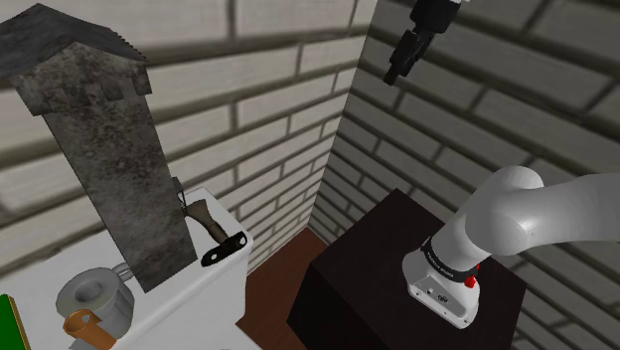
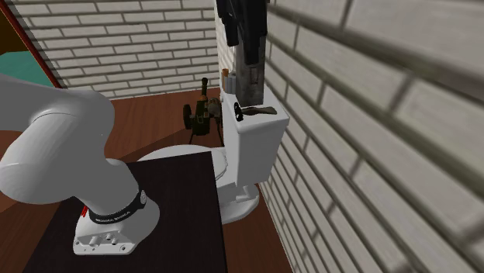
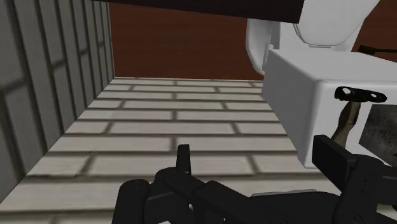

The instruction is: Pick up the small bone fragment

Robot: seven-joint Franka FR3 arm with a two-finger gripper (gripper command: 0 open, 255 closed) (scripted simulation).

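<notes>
Arm base sits on dark stand. Gripper hangs high by the brick wall, fingers apart, holding nothing. Farther off, on white toilet tank: brown bone fragment, next to black flat piece and tall grey slab.

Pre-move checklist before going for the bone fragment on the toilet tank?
1. Gripper open: ok, the fingers stand apart in the wrist view.
2. Gripper empty: ok.
3. Bone fragment located: ok, a brownish piece on top of the toilet tank.
4. Gripper over the fragment: not ok, it hangs high up by the brick wall.
5. Free space around the fragment: not ok, black object and tall grey tower crowd it.
6. Grasp axis: cannot tell.
</notes>
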